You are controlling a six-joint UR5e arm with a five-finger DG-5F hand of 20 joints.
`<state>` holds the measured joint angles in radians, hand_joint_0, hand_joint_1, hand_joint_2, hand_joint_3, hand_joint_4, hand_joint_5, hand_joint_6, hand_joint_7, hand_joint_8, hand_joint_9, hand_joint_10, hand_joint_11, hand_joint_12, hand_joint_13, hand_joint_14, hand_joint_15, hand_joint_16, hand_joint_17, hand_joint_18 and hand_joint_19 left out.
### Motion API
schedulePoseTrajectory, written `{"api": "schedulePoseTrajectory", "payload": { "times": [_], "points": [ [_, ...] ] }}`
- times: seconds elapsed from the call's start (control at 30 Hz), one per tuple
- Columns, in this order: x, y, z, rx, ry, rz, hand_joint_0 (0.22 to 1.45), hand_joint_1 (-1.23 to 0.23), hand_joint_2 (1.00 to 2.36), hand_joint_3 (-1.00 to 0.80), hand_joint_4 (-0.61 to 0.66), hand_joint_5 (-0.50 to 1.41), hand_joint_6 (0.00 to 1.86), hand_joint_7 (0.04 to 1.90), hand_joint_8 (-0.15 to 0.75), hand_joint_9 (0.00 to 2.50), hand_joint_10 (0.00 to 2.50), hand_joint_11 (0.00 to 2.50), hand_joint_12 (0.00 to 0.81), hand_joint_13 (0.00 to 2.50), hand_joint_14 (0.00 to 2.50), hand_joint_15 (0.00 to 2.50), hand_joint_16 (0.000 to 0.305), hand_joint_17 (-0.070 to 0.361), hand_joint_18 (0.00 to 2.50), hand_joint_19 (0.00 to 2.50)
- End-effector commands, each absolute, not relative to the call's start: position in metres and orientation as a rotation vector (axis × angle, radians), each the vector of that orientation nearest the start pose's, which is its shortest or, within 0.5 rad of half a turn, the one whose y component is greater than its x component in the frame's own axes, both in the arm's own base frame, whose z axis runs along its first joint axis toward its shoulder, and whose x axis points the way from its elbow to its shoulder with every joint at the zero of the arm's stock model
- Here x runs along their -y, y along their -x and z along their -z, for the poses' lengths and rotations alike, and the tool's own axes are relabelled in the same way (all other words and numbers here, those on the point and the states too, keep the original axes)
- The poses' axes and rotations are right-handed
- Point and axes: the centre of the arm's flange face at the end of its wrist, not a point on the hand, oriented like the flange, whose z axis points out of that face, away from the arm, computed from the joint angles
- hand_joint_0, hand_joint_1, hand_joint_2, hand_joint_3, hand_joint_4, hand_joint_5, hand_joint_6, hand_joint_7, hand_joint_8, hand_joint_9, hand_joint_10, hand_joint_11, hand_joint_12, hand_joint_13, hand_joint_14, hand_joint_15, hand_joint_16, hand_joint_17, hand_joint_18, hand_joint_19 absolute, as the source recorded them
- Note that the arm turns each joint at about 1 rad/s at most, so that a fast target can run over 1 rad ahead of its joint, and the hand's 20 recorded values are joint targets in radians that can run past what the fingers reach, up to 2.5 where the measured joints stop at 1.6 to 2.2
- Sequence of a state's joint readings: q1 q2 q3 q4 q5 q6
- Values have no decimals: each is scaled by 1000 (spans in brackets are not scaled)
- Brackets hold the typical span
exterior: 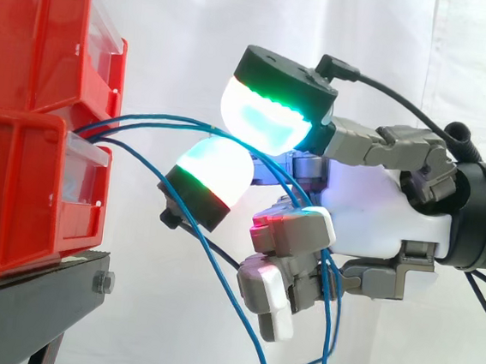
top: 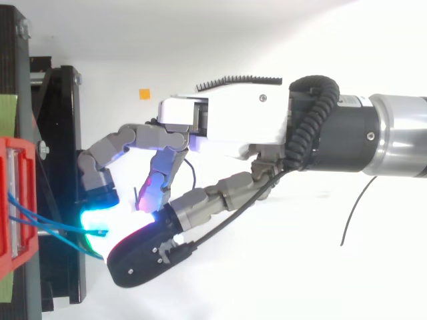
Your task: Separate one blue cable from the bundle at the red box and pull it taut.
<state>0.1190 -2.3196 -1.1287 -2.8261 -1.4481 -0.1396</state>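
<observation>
Two red bins (exterior: 19, 186) are stacked at the left on a black stand (exterior: 34, 291). Several thin blue cables come out between them. Two blue cables arch up and to the right, still slack, and run in between two glowing pads (exterior: 213, 175) of my hand (exterior: 378, 212), which close on them from above and below. The other blue cable sags down past the hand's lower curled fingers, and loose ends hang below the hand. From above, the cables (top: 40, 223) leave the red bin (top: 17, 200) and end under the pads of the hand (top: 233, 117).
The stand's black frame (top: 63, 167) lies just left of the fingertips. A small orange marker (top: 145, 94) sits on the white surface behind the hand. A white curtain is the backdrop.
</observation>
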Motion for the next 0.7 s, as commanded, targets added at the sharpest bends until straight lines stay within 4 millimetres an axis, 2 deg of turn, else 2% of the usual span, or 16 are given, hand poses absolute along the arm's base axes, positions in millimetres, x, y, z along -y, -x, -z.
{"api": "schedulePoseTrajectory", "payload": {
  "times": [0.0, 0.37, 0.5, 0.67],
  "points": [
    [53, -775, -256, -1264, -1103, -1107, 565, -755, 1014, -183, 38, -107, 770, 1182, 334, 1259, 28, 1177, 392, 1085, 21, 655, 51, 114, 968, 706],
    [53, -775, -256, -1265, -1104, -1107, 598, -882, 1016, -213, 3, -148, 821, 1168, 306, 1163, 32, 1224, 365, 1026, 23, 673, 46, 102, 899, 713],
    [52, -775, -257, -1265, -1104, -1109, 621, -902, 1017, -257, -36, -160, 835, 1170, 291, 1140, 32, 1227, 351, 1008, 24, 665, 44, 98, 882, 714],
    [52, -774, -256, -1265, -1107, -1108, 623, -880, 1015, -295, -24, -163, 850, 1153, 289, 1139, 31, 1218, 349, 1009, 24, 668, 43, 97, 878, 713]
  ]
}}
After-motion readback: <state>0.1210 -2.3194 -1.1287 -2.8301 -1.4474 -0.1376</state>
